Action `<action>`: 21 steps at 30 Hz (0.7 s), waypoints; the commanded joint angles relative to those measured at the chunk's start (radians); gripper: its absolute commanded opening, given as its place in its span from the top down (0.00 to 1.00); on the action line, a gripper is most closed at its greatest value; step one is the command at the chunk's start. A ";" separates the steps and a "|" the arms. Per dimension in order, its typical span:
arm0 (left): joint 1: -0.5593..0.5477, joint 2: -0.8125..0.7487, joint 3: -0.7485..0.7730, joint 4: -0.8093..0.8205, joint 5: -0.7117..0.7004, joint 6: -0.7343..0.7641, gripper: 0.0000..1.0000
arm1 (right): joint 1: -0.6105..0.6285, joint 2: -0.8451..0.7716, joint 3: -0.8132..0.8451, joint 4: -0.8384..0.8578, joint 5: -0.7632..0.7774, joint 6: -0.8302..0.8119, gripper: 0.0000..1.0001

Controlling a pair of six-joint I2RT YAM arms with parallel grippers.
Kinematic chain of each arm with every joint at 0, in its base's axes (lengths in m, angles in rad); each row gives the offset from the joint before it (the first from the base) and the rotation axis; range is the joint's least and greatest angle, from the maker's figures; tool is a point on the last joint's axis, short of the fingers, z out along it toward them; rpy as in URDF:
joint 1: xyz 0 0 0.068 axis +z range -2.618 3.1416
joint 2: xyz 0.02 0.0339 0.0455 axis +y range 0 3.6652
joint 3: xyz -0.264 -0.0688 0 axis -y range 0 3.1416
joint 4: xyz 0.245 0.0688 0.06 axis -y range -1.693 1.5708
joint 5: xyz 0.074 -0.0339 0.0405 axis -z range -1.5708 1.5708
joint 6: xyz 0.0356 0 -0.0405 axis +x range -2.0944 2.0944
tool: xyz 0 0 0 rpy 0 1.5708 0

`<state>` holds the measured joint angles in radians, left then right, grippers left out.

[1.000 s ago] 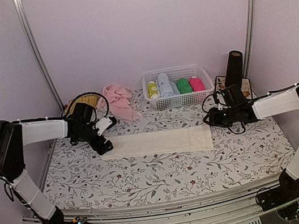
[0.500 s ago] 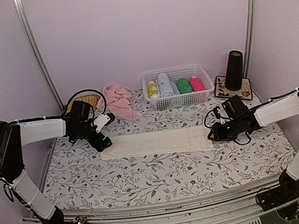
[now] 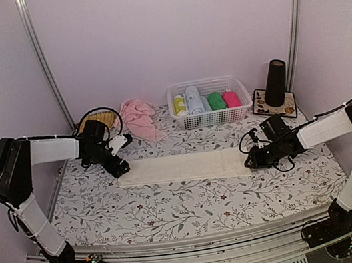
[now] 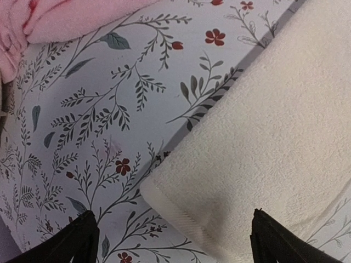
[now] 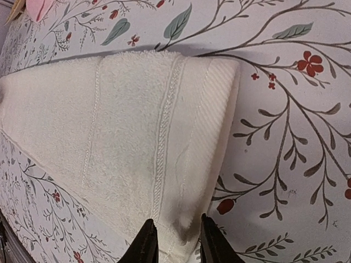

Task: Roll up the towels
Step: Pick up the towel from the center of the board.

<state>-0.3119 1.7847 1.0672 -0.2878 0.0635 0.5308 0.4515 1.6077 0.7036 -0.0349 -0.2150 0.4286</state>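
Two arms reach in from the near edge over a table (image 3: 195, 202) covered in a floral print cloth.

1. The cream towel (image 3: 182, 169) lies flat and unrolled at the centre of the table. It forms a long strip running left to right between the two grippers.
2. A white basket (image 3: 211, 119) stands at the far centre. It holds four rolls side by side: yellow-green (image 3: 180, 105), light blue (image 3: 194, 99), green (image 3: 217, 100) and magenta (image 3: 231, 98).
3. The pink towel (image 3: 138, 117) lies crumpled at the far left, just beside the basket and well apart from the cream towel.
4. A black cone-shaped cup (image 3: 276, 82) stands upright at the far right, on a patterned mat (image 3: 291, 111).
5. The left gripper (image 3: 119, 164) is at the left end of the cream towel. Its jaws are spread wide. In the left wrist view the towel's left corner (image 4: 181, 213) lies between the two fingertips (image 4: 82, 235), and neither fingertip touches it.
6. The right gripper (image 3: 250, 161) is at the right end of the cream towel. Its jaws are narrow. In the right wrist view the near right corner of the towel (image 5: 137, 142) lies between the fingertips, not yet pinched.
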 commanded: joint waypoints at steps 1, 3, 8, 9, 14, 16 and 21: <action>0.003 0.005 0.003 0.028 0.007 -0.005 0.03 | 0.001 0.021 0.003 0.012 -0.008 -0.010 0.72; 0.003 -0.001 0.001 0.028 0.012 -0.006 0.03 | 0.002 0.015 0.000 0.009 0.002 -0.009 0.71; 0.002 -0.003 -0.003 0.030 0.019 -0.008 0.03 | -0.002 -0.006 -0.005 -0.010 0.018 0.002 0.56; 0.000 -0.005 -0.005 0.030 0.019 -0.008 0.03 | -0.007 -0.008 -0.005 -0.013 0.022 0.003 0.55; -0.012 -0.022 -0.021 0.046 0.014 -0.009 0.03 | -0.037 -0.004 0.012 -0.007 0.038 0.023 0.55; -0.019 -0.031 -0.031 0.052 0.008 -0.008 0.03 | -0.038 0.025 0.034 -0.012 0.030 0.026 0.55; -0.028 -0.060 -0.059 0.061 -0.004 0.000 0.03 | -0.038 0.111 0.055 0.005 -0.020 0.036 0.58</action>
<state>-0.3260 1.7741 1.0336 -0.2485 0.0658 0.5297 0.4156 1.6516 0.7345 -0.0372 -0.1993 0.4477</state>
